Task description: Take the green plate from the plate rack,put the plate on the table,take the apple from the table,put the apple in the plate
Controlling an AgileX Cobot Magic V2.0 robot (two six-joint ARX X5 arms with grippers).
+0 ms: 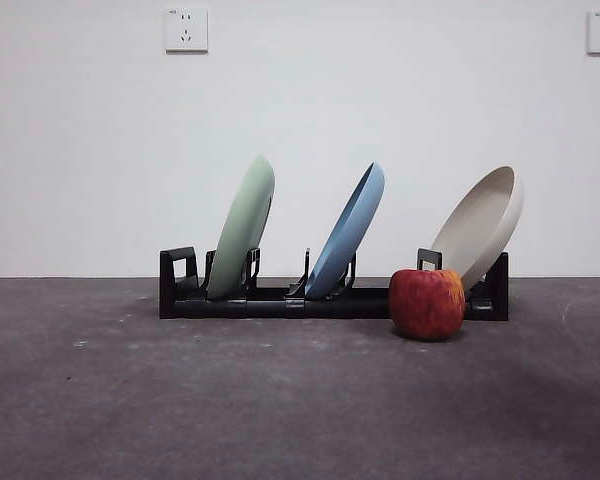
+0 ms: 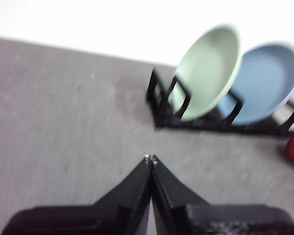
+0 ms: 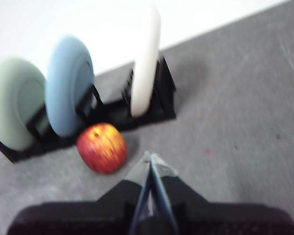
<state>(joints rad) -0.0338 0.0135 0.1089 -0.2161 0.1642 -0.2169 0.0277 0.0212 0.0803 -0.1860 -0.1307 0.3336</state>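
Observation:
The green plate [image 1: 242,228] leans in the left slot of the black plate rack [image 1: 280,300] on the dark grey table [image 1: 180,400]. It also shows in the left wrist view [image 2: 206,72] and the right wrist view [image 3: 14,107]. The red apple [image 1: 426,303] sits on the table just in front of the rack's right part; it also shows in the right wrist view [image 3: 102,147]. My left gripper [image 2: 150,159] is shut and empty, short of the rack. My right gripper [image 3: 150,156] is shut and empty, well short of the apple. Neither gripper shows in the front view.
A blue plate [image 1: 348,230] leans in the middle of the rack and a beige plate [image 1: 480,224] at its right end, behind the apple. A white wall with two sockets [image 1: 186,30] stands behind.

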